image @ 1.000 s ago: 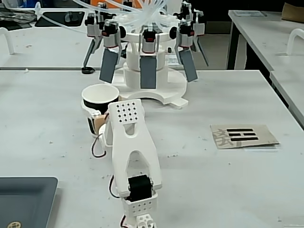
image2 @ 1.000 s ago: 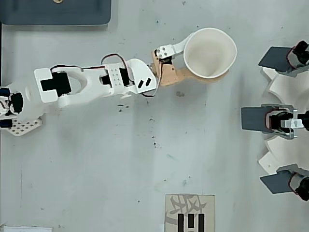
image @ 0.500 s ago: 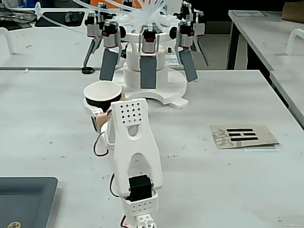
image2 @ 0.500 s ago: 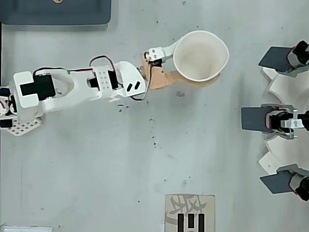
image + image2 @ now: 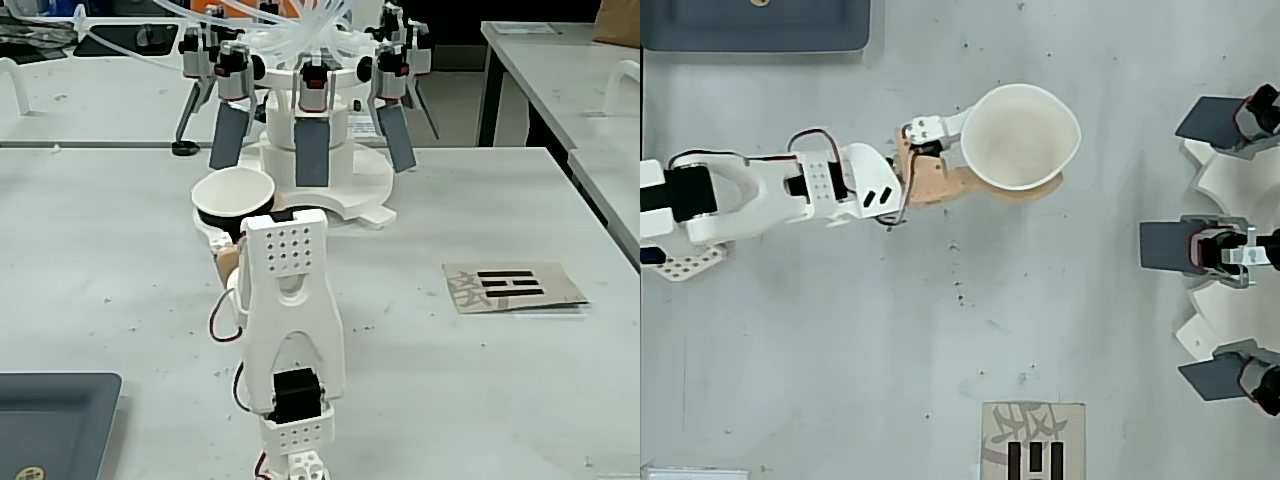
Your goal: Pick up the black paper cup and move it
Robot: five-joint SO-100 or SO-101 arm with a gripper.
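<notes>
The black paper cup [image 5: 1020, 135] stands upright with its white inside facing up; its rim is pressed out of round. In the fixed view the cup [image 5: 232, 192] shows a black wall under a white rim, just beyond the white arm [image 5: 290, 310]. My gripper [image 5: 1010, 150] is shut on the cup. A white finger [image 5: 938, 126] sits on one side and a tan finger [image 5: 940, 180] runs along the other, under the rim. The cup's base is hidden, so I cannot tell if it rests on the table.
A white machine with several grey paddles [image 5: 312, 150] stands right behind the cup, at the right edge of the overhead view [image 5: 1200, 245]. A dark grey tray [image 5: 755, 25] lies near the arm's base. A card with black bars [image 5: 512, 285] lies on the table.
</notes>
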